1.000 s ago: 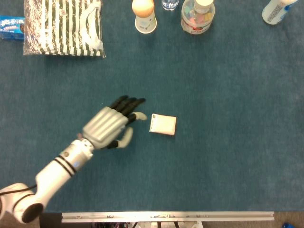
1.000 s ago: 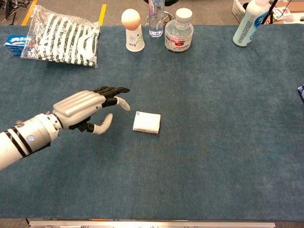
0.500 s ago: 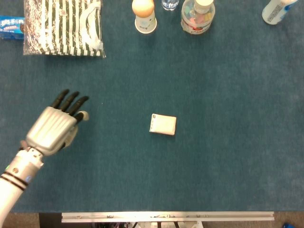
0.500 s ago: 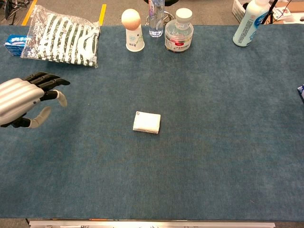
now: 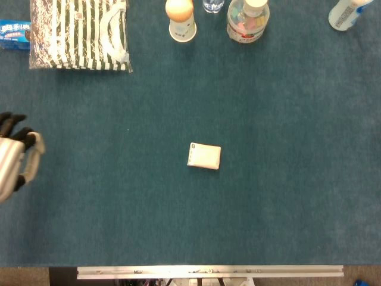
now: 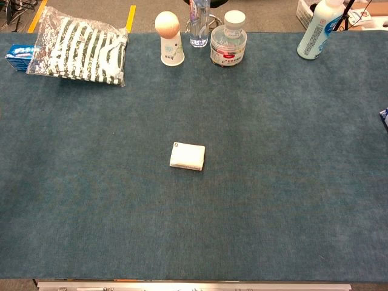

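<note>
A small white flat packet [image 5: 204, 156] [image 6: 187, 156] lies alone on the blue cloth near the table's middle. My left hand [image 5: 15, 158] shows only at the far left edge of the head view, well away from the packet, with its thumb and finger tips together and nothing between them. The chest view does not show it. My right hand appears in neither view.
Along the far edge lie a striped bag [image 5: 80, 33] [image 6: 79, 45], a blue packet [image 5: 13, 33], a cup with an egg-shaped top [image 5: 181, 19] [image 6: 170, 38], a clear bottle [image 6: 200, 23], a lidded jar [image 5: 247, 21] [image 6: 228, 39] and a white bottle [image 5: 346, 13] [image 6: 317, 28].
My left hand has drawn back from beside the white packet to the far left edge, leaving the chest view. The packet has stayed where it was.
</note>
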Tool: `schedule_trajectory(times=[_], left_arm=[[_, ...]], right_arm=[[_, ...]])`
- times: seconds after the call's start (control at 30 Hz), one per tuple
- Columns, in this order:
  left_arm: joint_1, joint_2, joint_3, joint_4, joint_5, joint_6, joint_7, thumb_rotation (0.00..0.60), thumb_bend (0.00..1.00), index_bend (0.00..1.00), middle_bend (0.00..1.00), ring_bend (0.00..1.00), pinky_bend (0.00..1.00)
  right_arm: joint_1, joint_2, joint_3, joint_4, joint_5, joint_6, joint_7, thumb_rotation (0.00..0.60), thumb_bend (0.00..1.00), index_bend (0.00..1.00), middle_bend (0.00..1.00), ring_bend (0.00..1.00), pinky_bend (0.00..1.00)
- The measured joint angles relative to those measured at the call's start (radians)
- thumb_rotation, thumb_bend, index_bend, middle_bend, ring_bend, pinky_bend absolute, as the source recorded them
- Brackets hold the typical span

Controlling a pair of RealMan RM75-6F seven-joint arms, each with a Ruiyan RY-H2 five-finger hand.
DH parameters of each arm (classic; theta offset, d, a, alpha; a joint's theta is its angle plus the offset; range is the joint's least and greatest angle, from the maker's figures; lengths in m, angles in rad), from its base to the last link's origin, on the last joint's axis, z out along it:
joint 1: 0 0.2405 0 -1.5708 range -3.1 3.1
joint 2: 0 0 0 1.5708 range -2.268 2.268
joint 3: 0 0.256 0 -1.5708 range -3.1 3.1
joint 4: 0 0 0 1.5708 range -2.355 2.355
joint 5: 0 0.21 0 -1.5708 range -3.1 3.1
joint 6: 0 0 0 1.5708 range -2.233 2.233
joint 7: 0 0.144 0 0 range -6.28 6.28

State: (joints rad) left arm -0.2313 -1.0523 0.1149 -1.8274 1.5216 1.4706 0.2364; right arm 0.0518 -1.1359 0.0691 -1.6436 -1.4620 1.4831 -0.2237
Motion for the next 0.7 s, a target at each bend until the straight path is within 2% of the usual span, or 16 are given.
schedule_trajectory(times=[0.3, 0.5, 0.7], left_arm=[[0.078, 0.032, -0.029, 0.033, -0.041, 0.071, -0.068, 0.600, 0.56, 0.55, 0.50, 0.23, 0.23], [0.087, 0.034, -0.045, 0.045, -0.047, 0.057, -0.078, 0.600, 0.56, 0.55, 0.51, 0.23, 0.23], [0.096, 0.030, -0.061, 0.059, -0.097, 0.030, -0.048, 0.600, 0.56, 0.55, 0.51, 0.23, 0.24]], right_arm=[[0.011, -0.012, -0.001, 0.021, 0.009, -0.023, 0.012, 0.600, 0.22, 0.59, 0.56, 0.41, 0.45], [0.014, -0.014, -0.001, 0.028, 0.014, -0.031, 0.027, 0.600, 0.22, 0.59, 0.56, 0.41, 0.45], [0.028, -0.020, 0.010, 0.053, 0.037, -0.058, 0.054, 0.600, 0.22, 0.59, 0.56, 0.42, 0.45]])
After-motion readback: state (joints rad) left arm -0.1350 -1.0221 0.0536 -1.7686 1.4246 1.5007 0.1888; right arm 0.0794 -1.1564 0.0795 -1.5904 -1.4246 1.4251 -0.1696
